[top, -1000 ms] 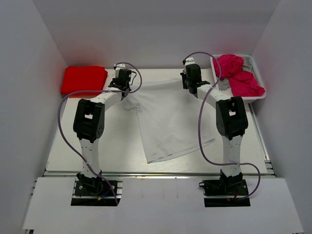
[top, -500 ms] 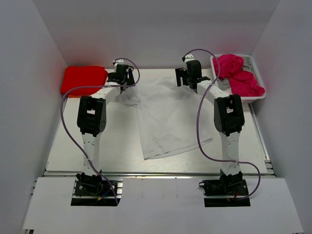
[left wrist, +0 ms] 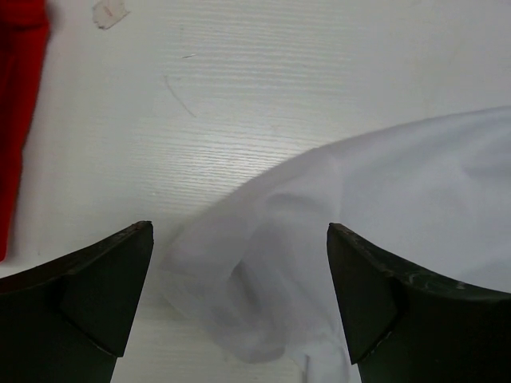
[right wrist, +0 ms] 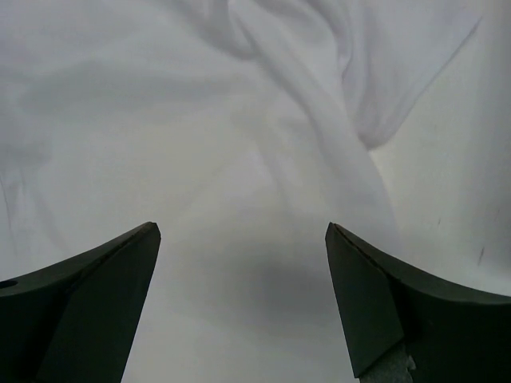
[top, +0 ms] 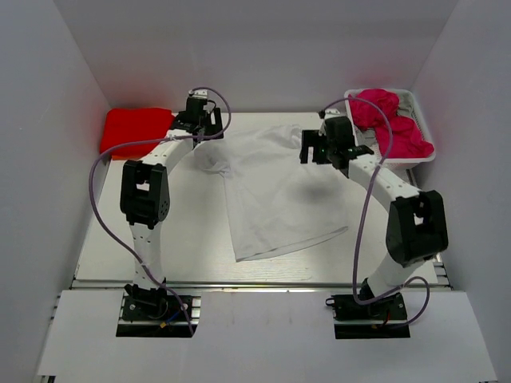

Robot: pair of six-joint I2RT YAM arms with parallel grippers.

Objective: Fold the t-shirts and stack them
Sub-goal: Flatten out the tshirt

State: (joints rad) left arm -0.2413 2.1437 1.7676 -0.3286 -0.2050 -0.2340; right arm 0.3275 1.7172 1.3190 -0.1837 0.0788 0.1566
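A white t-shirt (top: 271,191) lies spread on the table, hem toward the arms, its left sleeve (left wrist: 263,287) crumpled. A folded bright red t-shirt (top: 136,129) rests at the far left, and its edge (left wrist: 20,104) shows in the left wrist view. Magenta-pink t-shirts (top: 395,124) are heaped in the basket at the far right. My left gripper (top: 201,126) hovers open over the white shirt's left sleeve, nothing between its fingers (left wrist: 104,295). My right gripper (top: 329,148) stands open above the shirt's right shoulder (right wrist: 319,120), empty.
The white wire basket (top: 429,148) sits at the far right corner against the wall. White walls enclose the table on three sides. A small scrap of tape (left wrist: 109,12) lies on the table near the red shirt.
Both grippers let go of the white shirt and opened; the shirt settled flat. The right arm swung rightward and nearer, the left gripper drew slightly back toward the far wall.
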